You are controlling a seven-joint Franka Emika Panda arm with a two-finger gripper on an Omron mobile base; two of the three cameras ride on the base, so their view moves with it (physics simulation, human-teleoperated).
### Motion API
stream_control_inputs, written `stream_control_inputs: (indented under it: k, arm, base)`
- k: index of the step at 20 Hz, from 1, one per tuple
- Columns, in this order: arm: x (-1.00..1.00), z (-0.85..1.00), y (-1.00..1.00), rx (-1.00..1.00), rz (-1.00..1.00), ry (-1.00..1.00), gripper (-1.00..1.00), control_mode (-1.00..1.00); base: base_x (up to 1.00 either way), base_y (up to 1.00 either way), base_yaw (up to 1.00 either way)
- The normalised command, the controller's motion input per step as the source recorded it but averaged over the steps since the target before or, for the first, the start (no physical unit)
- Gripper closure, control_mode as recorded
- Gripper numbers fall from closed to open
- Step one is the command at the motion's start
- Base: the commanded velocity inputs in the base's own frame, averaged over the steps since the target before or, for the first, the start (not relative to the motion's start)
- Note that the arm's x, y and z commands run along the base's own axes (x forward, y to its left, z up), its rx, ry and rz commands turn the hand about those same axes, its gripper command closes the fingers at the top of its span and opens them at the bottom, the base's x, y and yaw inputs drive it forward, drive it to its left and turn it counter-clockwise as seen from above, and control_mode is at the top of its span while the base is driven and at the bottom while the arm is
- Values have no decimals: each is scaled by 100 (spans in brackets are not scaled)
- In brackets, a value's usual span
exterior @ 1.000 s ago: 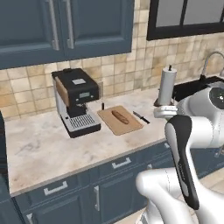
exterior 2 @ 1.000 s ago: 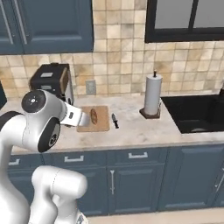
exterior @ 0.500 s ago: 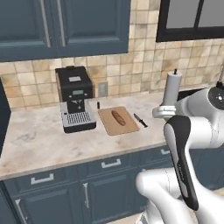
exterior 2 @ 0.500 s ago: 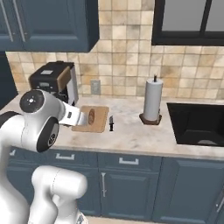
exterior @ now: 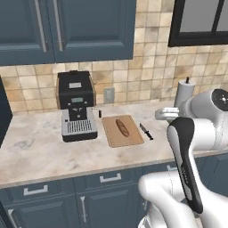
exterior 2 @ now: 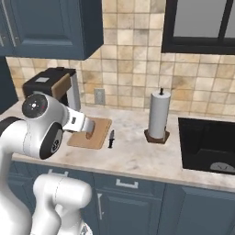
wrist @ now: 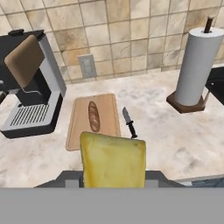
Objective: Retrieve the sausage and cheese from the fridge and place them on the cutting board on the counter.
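A: What's up close? 
B: The cheese (wrist: 113,159), a pale yellow block low in front, its holder hidden.

A: And on the counter (wrist: 175,135)? 
B: The sausage (wrist: 93,116) lies on the cutting board (wrist: 78,124); a knife (wrist: 128,122) sits beside its right edge.

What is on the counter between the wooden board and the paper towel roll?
A small black-handled knife lies between the cutting board and the paper towel roll, close beside the board's edge. The hand view shows it, then bare counter.

counter (exterior: 40,147): beige marbled | coffee machine (exterior: 76,106): near back edge, left | cutting board (exterior: 123,130): just right of it, mid-depth | knife (exterior: 146,131): beside board's right edge | paper towel holder (exterior 2: 157,114): further right, toward back edge
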Motion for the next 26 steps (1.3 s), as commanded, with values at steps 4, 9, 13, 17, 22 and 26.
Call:
stream_control_inputs:
  k: [4,9,13,17,22,26]
  arm:
    - [0,0,0,0,0,0,100,100]
    - [0,0,0,0,0,0,100,100]
    - [0,0,0,0,0,0,100,100]
    - [0,0,0,0,0,0,100,100]
    - [0,0,0,0,0,0,100,100]
    - [0,0,0,0,0,0,100,100]
  base:
    - [12,-22,19]
    - [16,-2,1]
    - [1,-1,1]
    - [0,0,0]
    - [0,0,0]
    - [0,0,0]
